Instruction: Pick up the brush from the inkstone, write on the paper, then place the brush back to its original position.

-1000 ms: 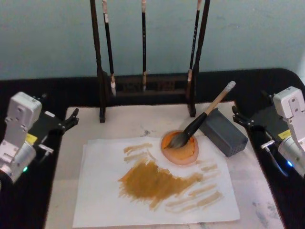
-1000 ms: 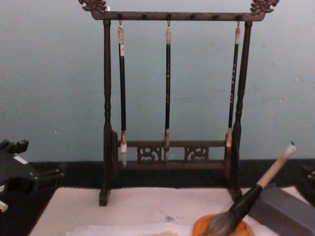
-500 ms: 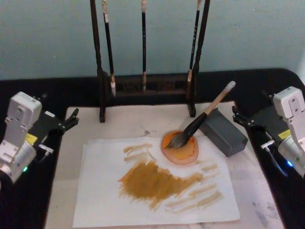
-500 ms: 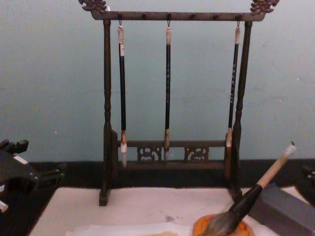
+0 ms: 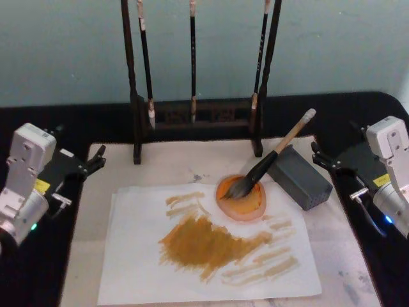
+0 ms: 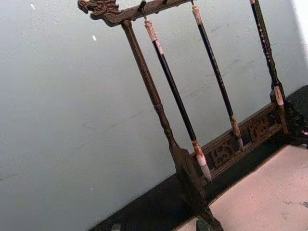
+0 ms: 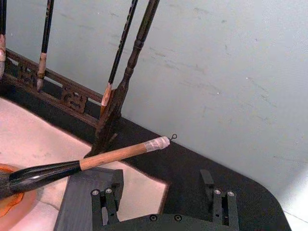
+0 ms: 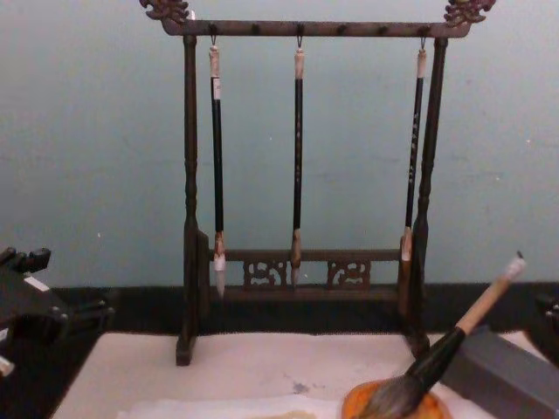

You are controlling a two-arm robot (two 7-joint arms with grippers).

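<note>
Left pincer (image 5: 96, 161) and right pincer (image 7: 162, 192) are being held released, empty, well apart from the thick tan-handled brush (image 5: 261, 170), which is being rested bristles-down in the round orange inkstone (image 5: 248, 213), handle raised for grasping.

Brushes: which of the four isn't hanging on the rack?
The thick tan-handled brush: head in the orange inkstone, handle slanting up over the grey block. The three slim dark brushes hang from the rack.
</note>
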